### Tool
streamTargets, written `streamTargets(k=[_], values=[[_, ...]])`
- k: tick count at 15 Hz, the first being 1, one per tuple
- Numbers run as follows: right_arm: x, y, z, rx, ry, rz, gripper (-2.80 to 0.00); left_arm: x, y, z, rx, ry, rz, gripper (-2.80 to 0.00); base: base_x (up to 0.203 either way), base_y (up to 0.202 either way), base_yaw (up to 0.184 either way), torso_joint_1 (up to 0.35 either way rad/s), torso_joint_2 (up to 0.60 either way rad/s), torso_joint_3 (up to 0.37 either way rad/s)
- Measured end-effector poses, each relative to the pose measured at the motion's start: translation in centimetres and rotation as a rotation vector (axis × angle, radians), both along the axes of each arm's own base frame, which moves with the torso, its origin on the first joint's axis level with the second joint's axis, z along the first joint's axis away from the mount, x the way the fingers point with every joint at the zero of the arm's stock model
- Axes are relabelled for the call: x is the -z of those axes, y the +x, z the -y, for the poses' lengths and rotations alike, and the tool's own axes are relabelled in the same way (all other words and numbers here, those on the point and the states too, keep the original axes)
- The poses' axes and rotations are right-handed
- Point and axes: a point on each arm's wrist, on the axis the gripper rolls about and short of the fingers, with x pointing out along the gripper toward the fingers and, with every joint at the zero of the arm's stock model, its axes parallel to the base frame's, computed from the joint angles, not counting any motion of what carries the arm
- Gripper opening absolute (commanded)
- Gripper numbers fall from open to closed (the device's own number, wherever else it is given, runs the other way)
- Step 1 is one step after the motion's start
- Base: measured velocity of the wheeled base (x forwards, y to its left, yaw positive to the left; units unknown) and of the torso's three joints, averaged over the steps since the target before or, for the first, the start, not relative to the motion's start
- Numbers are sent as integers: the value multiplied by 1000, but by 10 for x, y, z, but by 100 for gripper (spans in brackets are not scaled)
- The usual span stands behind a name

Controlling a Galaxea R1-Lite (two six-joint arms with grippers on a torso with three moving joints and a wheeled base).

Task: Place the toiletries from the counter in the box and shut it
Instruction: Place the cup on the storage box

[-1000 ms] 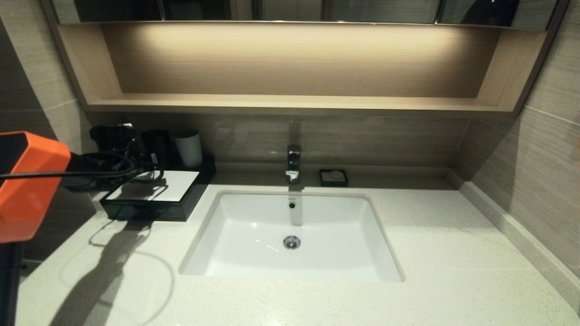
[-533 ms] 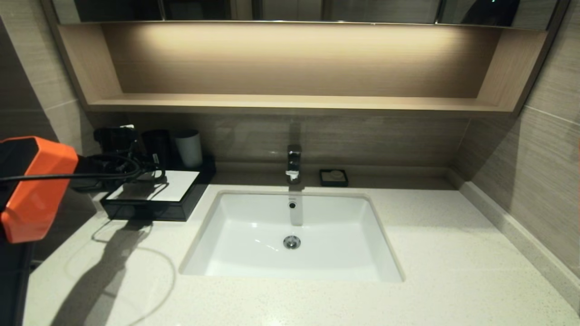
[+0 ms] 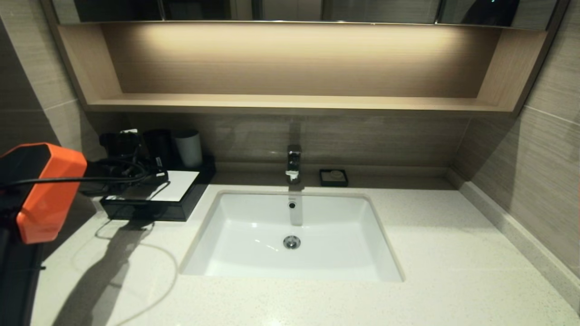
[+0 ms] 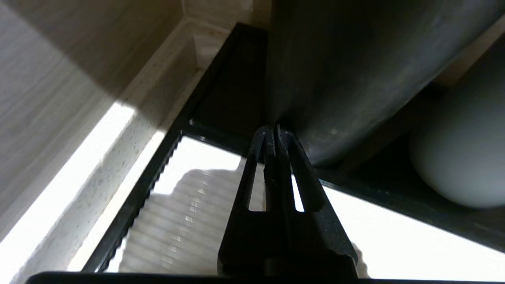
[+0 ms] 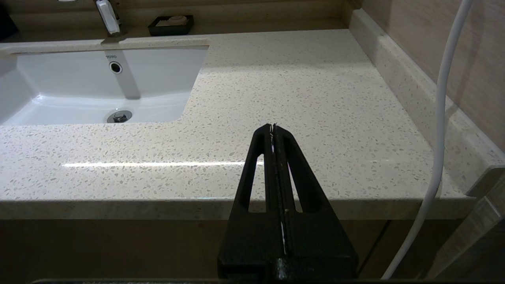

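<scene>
Box (image 3: 152, 194) sits back-left on the counter (image 3: 453, 253), drawer looks shut; no packets visible anywhere, probably inside. If so, only confirm closure: press the front square, don't shove the box. My left gripper (image 4: 274, 134) hovers over its white top, fingers together, near the dark cup (image 4: 347, 71). Right gripper (image 5: 273, 128) closed, parked off the counter's front edge.

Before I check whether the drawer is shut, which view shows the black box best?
The head view: it shows the whole box, front closed, the left gripper over its white top. The left wrist view shows only its top panel and a rim. The right wrist view misses it.
</scene>
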Motion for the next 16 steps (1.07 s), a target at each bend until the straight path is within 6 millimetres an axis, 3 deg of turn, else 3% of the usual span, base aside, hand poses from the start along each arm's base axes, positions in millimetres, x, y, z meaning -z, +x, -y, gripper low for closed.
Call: streamTargets(k=[10,16], values=[[0,0,0,0,0,1,-280,-1,-1,1,1,-7,6,-280,0,0,0,0,0,0],[0,0,0,0,0,0,-280,-2,-32,5,-5,-23,-34,-280,0,0,0,0,0,0]])
